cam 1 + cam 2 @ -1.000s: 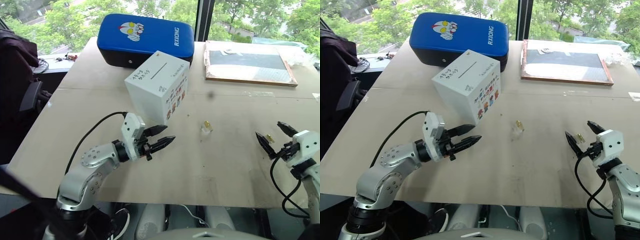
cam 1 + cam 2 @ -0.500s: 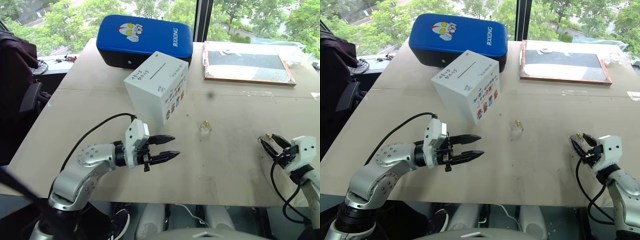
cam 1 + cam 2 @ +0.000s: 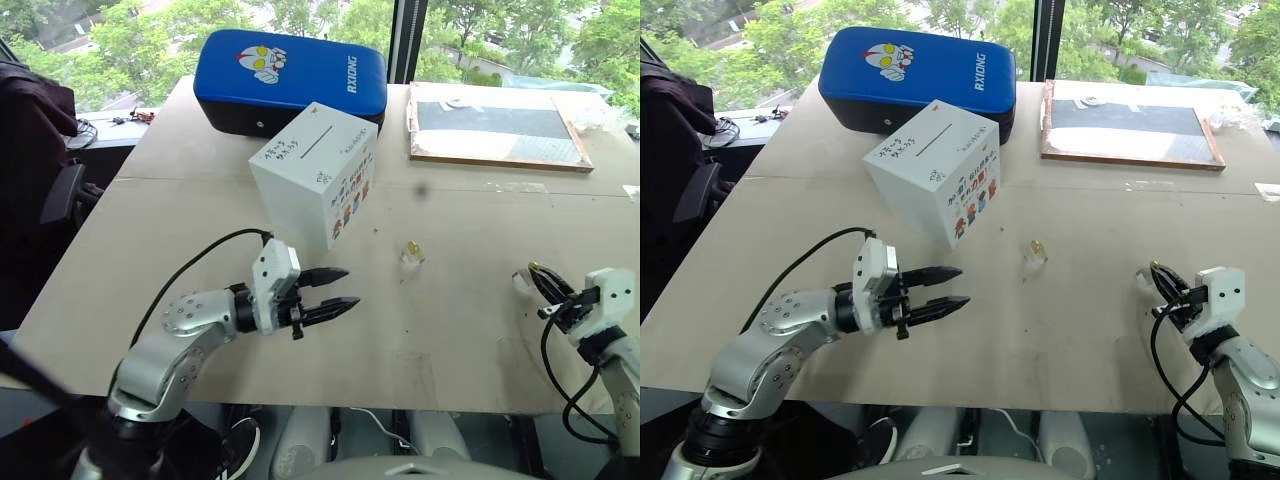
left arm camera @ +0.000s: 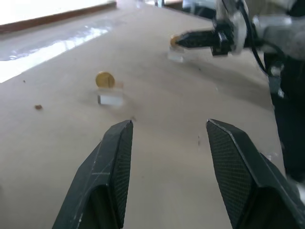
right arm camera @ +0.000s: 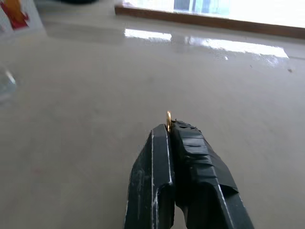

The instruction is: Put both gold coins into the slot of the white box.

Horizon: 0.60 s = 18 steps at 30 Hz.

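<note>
Nearest, at the right front of the pale beige tabletop [image 3: 470, 330], the right gripper [image 5: 168, 128] has its two black fingers pressed together on a tiny shiny gold coin [image 5: 168, 120], which stands on edge with only its rim showing above the fingertips. A small clear plastic block [image 3: 519, 282] lies just beside those fingertips. At the left front, the left gripper [image 3: 345, 288] hangs low over the table, pointing toward the right, jaws about half apart and holding nothing. Farther in, near the middle of the table, the second gold coin [image 4: 105, 79] stands upright on another small clear plastic block [image 4: 110, 98]. Beyond it sits the white cube-shaped box [image 3: 313, 172], dark handwriting and a thin dark slot [image 3: 318, 141] on its top, colourful cartoon figures along one side. Behind the box lies a blue padded case [image 3: 290, 74].
</note>
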Each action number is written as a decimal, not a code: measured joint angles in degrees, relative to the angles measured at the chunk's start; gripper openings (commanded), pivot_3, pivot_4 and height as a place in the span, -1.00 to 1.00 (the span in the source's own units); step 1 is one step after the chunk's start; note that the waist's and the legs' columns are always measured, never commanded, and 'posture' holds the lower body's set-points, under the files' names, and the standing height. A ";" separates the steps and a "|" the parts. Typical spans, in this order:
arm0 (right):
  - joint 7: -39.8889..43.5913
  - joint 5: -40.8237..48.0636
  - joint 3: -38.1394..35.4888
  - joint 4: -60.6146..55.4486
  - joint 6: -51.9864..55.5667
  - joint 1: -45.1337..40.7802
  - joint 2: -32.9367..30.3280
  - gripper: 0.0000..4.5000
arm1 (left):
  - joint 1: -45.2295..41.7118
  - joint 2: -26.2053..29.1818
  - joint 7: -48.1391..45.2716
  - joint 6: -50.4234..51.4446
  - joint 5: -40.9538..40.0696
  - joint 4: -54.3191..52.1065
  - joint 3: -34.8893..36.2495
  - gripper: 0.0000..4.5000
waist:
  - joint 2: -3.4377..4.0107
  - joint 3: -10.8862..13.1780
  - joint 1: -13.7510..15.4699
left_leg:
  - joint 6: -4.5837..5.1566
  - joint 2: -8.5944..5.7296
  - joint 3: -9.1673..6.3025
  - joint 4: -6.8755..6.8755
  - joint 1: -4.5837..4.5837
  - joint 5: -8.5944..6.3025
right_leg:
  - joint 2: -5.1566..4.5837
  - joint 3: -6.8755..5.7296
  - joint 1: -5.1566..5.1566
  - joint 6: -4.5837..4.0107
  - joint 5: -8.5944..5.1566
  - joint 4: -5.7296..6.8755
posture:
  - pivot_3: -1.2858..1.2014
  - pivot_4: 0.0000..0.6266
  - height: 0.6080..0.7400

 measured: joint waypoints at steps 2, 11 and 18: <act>-0.33 6.36 0.36 -5.00 5.09 -2.01 0.67 -0.99 | -3.29 -4.68 4.86 3.25 -5.68 0.16 2.30 0.10 | -0.01 0.00 -0.07 | 0.00 0.04 -0.03 0.09 0.00 0.00 | -0.01 -0.01 0.01 0.02 0.01 0.06 | 0.03 -0.52 1.00; -14.78 37.81 10.39 -20.04 23.40 -14.42 10.86 -0.99 | -13.00 -24.12 22.85 11.26 -29.52 6.81 7.32 0.10 | -0.04 0.00 -0.05 | 0.00 -0.03 -0.08 0.10 -0.06 0.00 | 0.12 -0.09 0.00 0.02 0.01 0.10 | 0.03 -0.52 1.00; -21.67 49.07 12.60 -21.80 24.54 -15.29 13.36 -0.99 | -12.92 -27.71 28.72 12.14 -40.36 7.52 8.21 0.10 | -0.04 0.01 -0.08 | 0.02 -0.12 -0.08 0.10 -0.13 0.00 | 0.15 -0.11 0.00 0.03 0.01 0.01 | 0.03 -0.52 1.00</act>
